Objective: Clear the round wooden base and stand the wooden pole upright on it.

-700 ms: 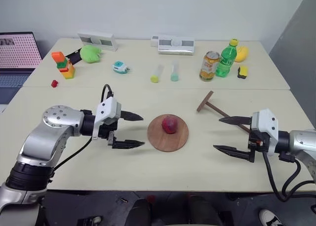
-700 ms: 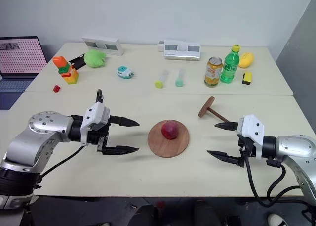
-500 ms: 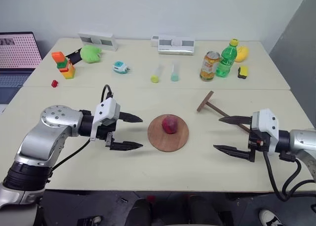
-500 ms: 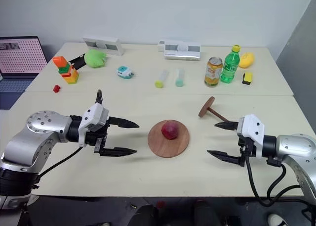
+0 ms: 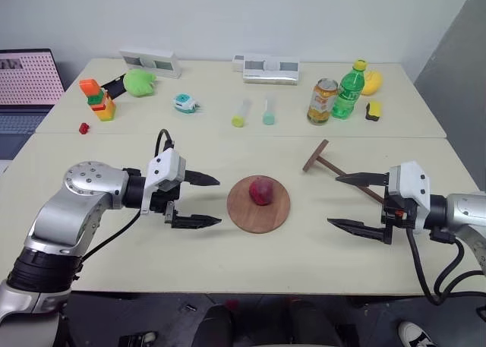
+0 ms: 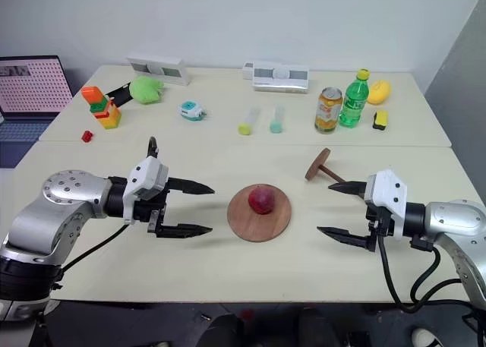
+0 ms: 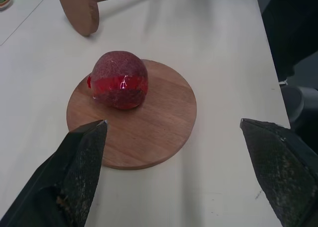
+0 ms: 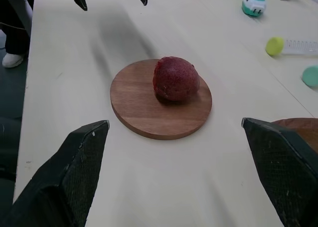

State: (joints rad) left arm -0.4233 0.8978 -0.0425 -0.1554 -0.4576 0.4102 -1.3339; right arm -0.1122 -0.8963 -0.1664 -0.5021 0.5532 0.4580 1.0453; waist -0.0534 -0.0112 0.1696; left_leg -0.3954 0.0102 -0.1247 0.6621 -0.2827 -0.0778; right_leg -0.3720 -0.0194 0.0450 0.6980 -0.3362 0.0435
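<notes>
- Pale table [image 5: 228, 263] under everything, with a white wall behind.
- Round wooden base [image 5: 258, 203] flat near the middle, with a dark red fruit [image 5: 262, 190], maybe a plum, sitting on top.
- Wooden pole [image 5: 334, 168] lying down to the right of the base, its disc end tipped up off the table.
- Left gripper [image 5: 209, 200] wide open, holding nothing, just left of the base.
- Right gripper [image 5: 343, 200] wide open too, empty, close beside the pole's thin end.
- Bottle [image 5: 348, 90], can [image 5: 322, 100] and toys far back.
</notes>
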